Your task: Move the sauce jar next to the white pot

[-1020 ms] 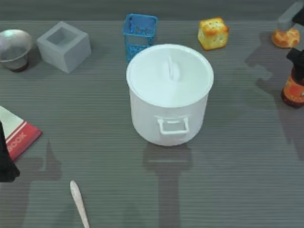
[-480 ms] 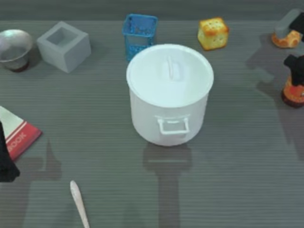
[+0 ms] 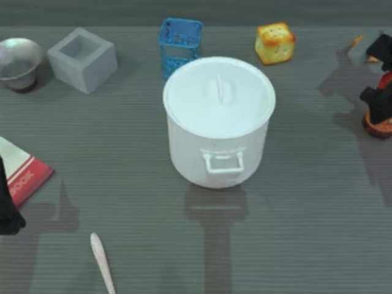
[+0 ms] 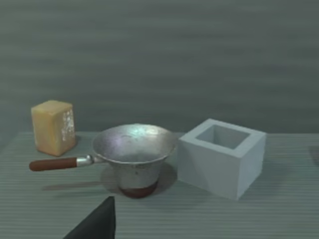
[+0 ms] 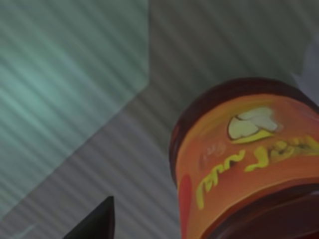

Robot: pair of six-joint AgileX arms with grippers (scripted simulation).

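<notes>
The white pot (image 3: 218, 119) stands lidded at the table's middle, its side handle facing the front edge. The sauce jar (image 3: 381, 127) is at the far right edge, well apart from the pot; only its orange-red base shows there. My right gripper (image 3: 380, 92) hangs directly over it and hides its top. In the right wrist view the sauce jar (image 5: 249, 164) looms close, orange label and dark sauce, with one dark fingertip (image 5: 97, 221) beside it and not touching. The jaws stand open. My left gripper (image 3: 7, 208) is parked at the left edge, open.
Along the back stand a metal bowl (image 3: 18, 61), a grey hollow cube (image 3: 82, 59), a blue basket (image 3: 179, 41) just behind the pot, and a golden bread piece (image 3: 274, 43). A red book (image 3: 24, 174) lies at left, a white spoon (image 3: 102, 263) at front left.
My right gripper has come forward and down over the sauce jar, now covering its top and the orange object behind it. The jar, pot and left arm have not moved.
</notes>
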